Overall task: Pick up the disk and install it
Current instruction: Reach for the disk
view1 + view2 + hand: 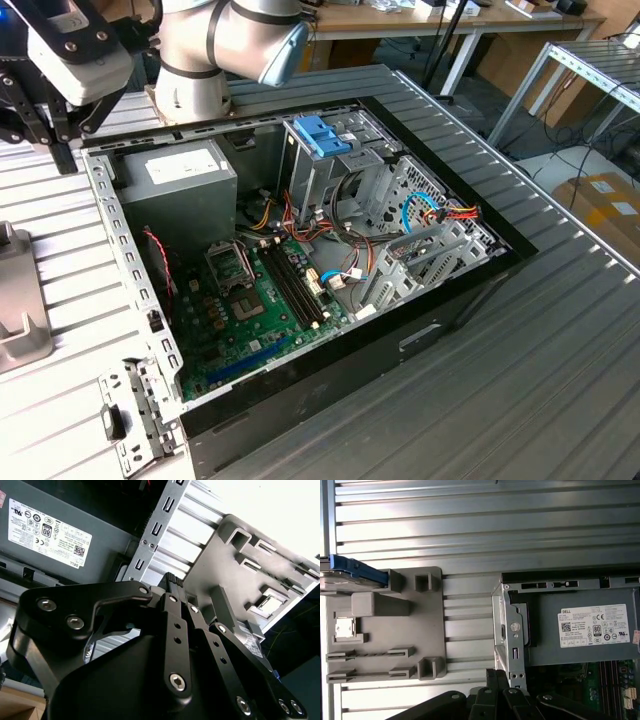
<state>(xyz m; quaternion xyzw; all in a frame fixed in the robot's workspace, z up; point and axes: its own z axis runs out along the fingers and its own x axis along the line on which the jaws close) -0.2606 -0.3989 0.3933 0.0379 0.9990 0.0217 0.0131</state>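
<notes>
In the first wrist view the disk (342, 581) is a flat silver-grey drive with a bright blue rail along one side. It rests at one corner of a grey slotted fixture plate (427, 630) on the ribbed table. My gripper (497, 679) hovers over the case's metal rim beside the power supply, well away from the disk. Its black fingers (172, 582) stand close together with nothing between them. In the exterior view the gripper (62, 150) hangs above the case's far corner, at the exterior view's left.
The open computer case (480, 265) lies on the ribbed table. Inside are the motherboard (250, 300), the grey power-supply box (175, 175) with its white label (592, 625), and a drive cage with a blue clip (325, 135). The arm's base (190, 90) stands behind.
</notes>
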